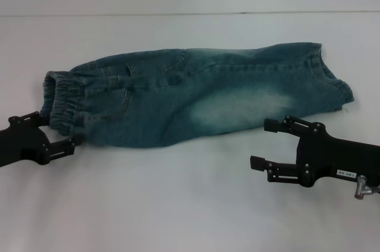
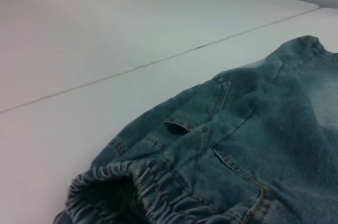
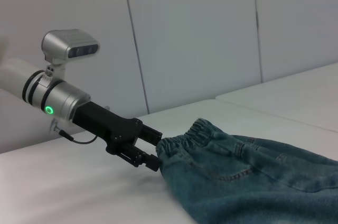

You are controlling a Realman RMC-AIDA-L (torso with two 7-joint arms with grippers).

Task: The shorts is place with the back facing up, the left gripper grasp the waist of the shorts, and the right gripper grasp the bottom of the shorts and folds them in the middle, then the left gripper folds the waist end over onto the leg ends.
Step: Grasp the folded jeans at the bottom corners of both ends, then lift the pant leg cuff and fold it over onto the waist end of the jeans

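The faded blue denim shorts point(image 1: 196, 97) lie flat across the white bench point(image 1: 178, 204), folded in half already, I think. The left hand point(image 1: 56, 133) is at the stretchy waist point(image 1: 62, 100), its fingers open around the edge, not yet pinching. It should bite both layers, lift low, and carry the waist over to the leg ends point(image 1: 332, 85). The right hand point(image 1: 270, 144) sits open just beside the shorts, holding nothing. Plain white walls point(image 3: 185, 34) stand behind.
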